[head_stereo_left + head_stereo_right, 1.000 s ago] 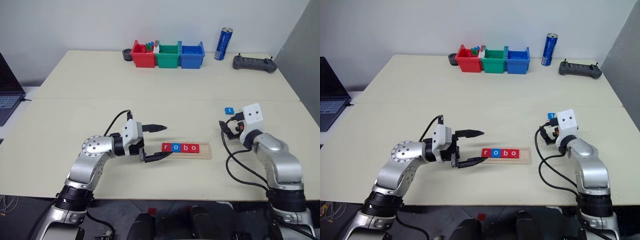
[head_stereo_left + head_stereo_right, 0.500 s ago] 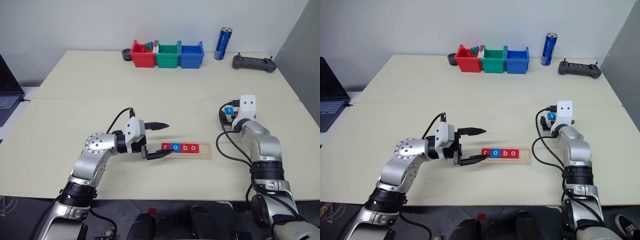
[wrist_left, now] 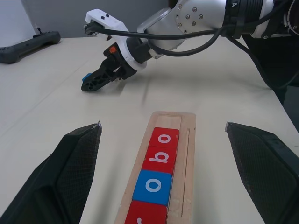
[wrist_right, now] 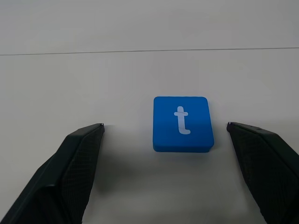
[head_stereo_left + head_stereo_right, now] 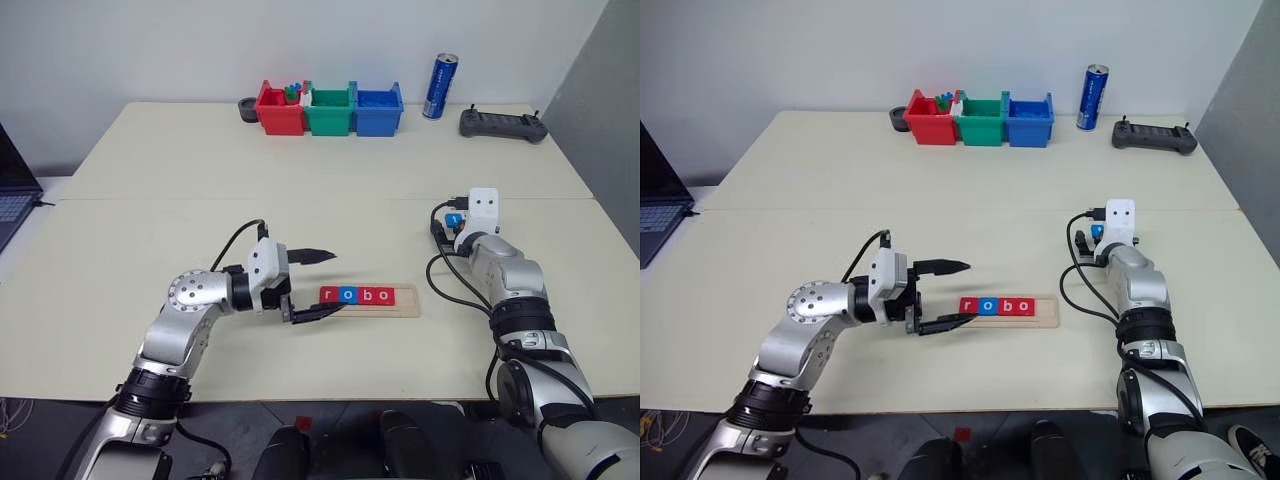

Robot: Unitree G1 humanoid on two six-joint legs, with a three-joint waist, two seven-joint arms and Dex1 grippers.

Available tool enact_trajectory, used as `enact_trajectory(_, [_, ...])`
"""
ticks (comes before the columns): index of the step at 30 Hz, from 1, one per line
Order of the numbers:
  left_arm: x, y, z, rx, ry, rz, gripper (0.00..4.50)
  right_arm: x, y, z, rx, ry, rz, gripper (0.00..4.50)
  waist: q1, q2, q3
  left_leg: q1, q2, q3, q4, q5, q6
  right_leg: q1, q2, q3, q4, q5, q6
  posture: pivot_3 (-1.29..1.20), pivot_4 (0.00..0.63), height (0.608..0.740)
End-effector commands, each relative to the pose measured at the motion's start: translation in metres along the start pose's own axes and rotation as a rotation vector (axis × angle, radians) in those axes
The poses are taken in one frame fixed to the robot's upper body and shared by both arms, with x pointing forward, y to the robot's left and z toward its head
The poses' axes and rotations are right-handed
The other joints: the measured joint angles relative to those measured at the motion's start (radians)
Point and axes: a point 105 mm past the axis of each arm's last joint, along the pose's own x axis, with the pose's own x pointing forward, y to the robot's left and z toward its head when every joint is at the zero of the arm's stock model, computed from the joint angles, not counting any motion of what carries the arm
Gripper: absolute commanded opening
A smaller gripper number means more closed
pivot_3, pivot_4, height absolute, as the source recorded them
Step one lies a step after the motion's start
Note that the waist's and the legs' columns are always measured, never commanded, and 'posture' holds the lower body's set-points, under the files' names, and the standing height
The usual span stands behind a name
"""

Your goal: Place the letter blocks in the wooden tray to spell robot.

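A: Blocks first: what is hiding or getting cut off?

B: Four blocks [image 5: 357, 295] are sitting in the tray [image 5: 405, 303], reading r, o, b, o, and the red r is getting cut off at the edge of the left wrist view. The tray's slot at the 3 o'clock end is lying bare. In the head views the t block [image 5: 454, 219] is showing as a blue sliver beside the right wrist housing, its letter too small to read.

A: And up close?

B: The right wrist view is showing the blue t block [image 4: 183, 124] flat on the table [image 5: 180, 190], letter up, whole.

A: How are the right jaws standing?

B: The right gripper [image 4: 168, 135] is spreading wide, one finger either side of the t block and neither touching it. It is holding nothing.

A: And the left?

B: The left gripper [image 5: 322, 282] is also gaping wide and gripping nothing, pointing along the tray from its 9 o'clock end. Its near finger is lying close to that end; whether it is touching the wood I cannot tell.

A: Where is the t block sitting relative to the tray?

B: At about 2 o'clock from it, well apart.
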Motion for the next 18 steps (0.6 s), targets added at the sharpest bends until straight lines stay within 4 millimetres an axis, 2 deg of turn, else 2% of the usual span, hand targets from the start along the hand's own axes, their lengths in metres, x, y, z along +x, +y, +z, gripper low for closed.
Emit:
enact_trajectory(1, [-0.003,0.001,0.012,0.05,-0.02,0.008,4.5,0.001,0.0,0.017,0.011,-0.054,-0.001,4.47,0.0,0.0,0.0,0.0,0.0,0.0,0.0,0.0,0.0,0.0,0.0,0.0,0.0,0.0,0.0,0.0,0.15,0.74])
enact_trajectory(6, [-0.002,0.0,0.012,0.049,-0.019,0.004,4.5,0.004,-0.003,0.01,0.038,-0.039,-0.008,4.47,-0.001,0.0,0.0,0.0,0.0,0.0,0.0,0.0,0.0,0.0,0.0,0.0,0.0,0.0,0.0,0.0,0.15,0.74])
enact_trajectory(7, [-0.002,0.0,0.012,0.049,-0.019,0.004,4.5,0.005,-0.003,0.008,0.04,-0.036,-0.011,4.31,-0.001,0.0,0.0,0.0,0.0,0.0,0.0,0.0,0.0,0.0,0.0,0.0,0.0,0.0,0.0,0.0,0.15,0.74])
enact_trajectory(10, [-0.002,0.0,0.012,0.049,-0.019,0.001,4.5,0.006,-0.004,0.007,0.041,-0.035,-0.014,3.63,-0.001,0.0,0.0,0.0,0.0,0.0,0.0,0.0,0.0,0.0,0.0,0.0,0.0,0.0,0.0,0.0,0.15,0.74])
enact_trajectory(16, [-0.001,-0.001,0.012,0.049,-0.02,-0.002,4.5,0.008,-0.005,0.006,0.039,-0.038,-0.019,1.49,-0.006,0.0,0.0,0.001,0.001,0.0,0.0,0.0,0.0,0.0,0.001,0.0,0.001,0.0,0.0,0.0,0.15,0.74])
enact_trajectory(18, [-0.001,-0.001,0.012,0.049,-0.02,-0.003,4.5,0.008,-0.004,0.007,0.038,-0.04,-0.017,1.46,-0.006,0.0,0.0,0.001,0.001,0.0,0.0,0.0,0.0,0.0,0.001,0.0,0.001,0.0,0.0,0.0,0.15,0.74])
